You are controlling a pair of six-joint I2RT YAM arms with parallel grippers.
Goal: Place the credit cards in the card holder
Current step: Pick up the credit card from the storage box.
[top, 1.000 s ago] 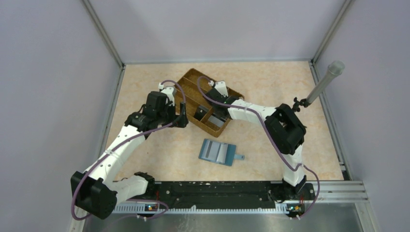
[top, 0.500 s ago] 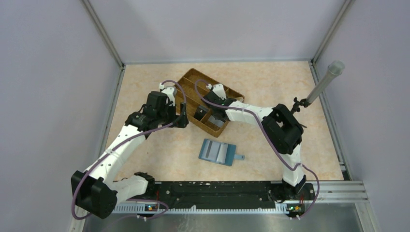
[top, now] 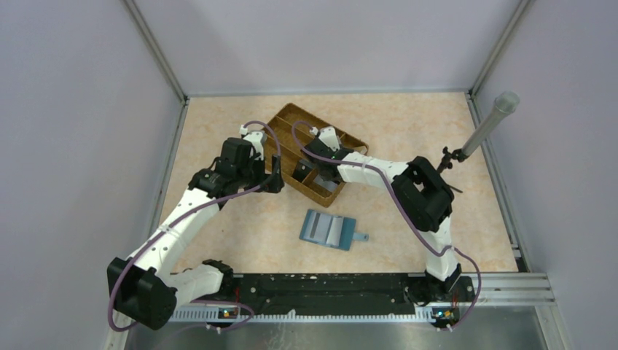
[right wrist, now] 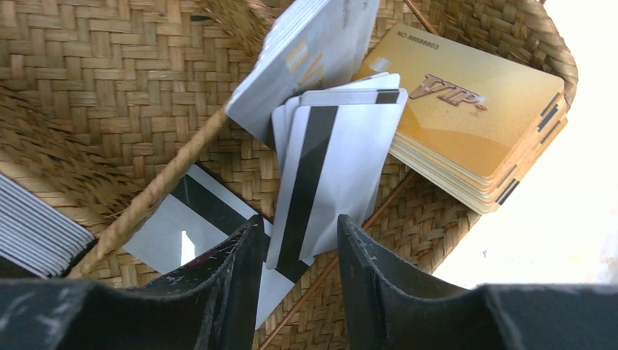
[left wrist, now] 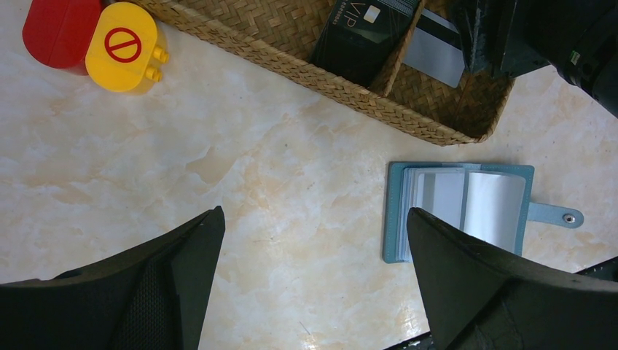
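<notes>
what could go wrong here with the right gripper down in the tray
1. Several white striped cards lie fanned where the right gripper stands open, so closing may catch more than one, or none.
2. The card holder lies open on the table with nothing pinning it; the left gripper hovers open nearby, so it may slide during insertion.

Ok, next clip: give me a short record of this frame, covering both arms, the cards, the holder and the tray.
left fingers: wide open, holding nothing, over the table
right fingers: inside the woven tray, either side of a striped white card; grip unclear
card holder: lying open on the table, beside the tray
gold cards: stacked in the tray, next to the striped card
</notes>
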